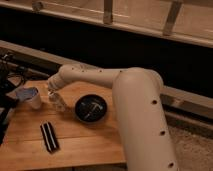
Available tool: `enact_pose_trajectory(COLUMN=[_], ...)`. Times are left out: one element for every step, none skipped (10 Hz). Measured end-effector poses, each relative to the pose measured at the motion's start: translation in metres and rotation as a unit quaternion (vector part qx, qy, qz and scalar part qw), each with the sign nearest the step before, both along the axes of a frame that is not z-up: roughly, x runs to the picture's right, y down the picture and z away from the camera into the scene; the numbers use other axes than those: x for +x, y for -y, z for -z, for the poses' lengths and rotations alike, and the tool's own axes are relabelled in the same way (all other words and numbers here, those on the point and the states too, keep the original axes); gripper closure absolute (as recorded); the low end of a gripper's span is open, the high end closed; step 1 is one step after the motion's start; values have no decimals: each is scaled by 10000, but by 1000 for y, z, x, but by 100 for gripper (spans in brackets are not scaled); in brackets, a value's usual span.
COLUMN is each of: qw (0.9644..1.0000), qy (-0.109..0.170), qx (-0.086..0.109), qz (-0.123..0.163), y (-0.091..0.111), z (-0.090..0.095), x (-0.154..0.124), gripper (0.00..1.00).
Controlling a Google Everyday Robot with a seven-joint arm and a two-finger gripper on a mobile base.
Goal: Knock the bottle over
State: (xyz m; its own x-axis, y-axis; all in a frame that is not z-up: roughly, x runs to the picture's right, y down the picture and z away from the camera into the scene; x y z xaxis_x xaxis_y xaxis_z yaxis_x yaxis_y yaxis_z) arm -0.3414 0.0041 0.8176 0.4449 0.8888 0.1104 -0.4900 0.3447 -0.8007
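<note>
A large white robot arm (137,107) rises from the table's right front corner, bends at a rounded elbow and stretches leftward over the tabletop. Its wrist angles down toward the table's left back area, ending in the gripper (54,96), at the top of the small bottle.

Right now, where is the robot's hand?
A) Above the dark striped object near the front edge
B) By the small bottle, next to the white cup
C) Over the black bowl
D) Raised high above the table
B: the hand is at the bottle, just right of the white cup, left of the black bowl.
</note>
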Motion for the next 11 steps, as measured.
enact_pose_trajectory(qw=[10000, 10000, 10000, 10000, 9999, 9999, 9999, 9998, 9998, 9998, 9998], qy=[-2, 7, 20, 14, 3, -7, -18, -13, -6, -8, -15], qx=[6, 38, 65, 90, 112, 125, 141, 171, 190, 195, 198], qz=[18, 27, 37, 33, 39, 37, 33, 38, 56, 72, 80], y=[-2, -5, -6, -6, -7, -7, -7, -5, -4, -4, -4], z=[2, 5, 7, 9, 11, 15, 17, 22, 25, 26, 27], x=[-1, -4, -6, -6, -3, 2, 4, 2, 1, 1, 3], gripper=[97, 97, 97, 97, 97, 97, 97, 97, 97, 97, 97])
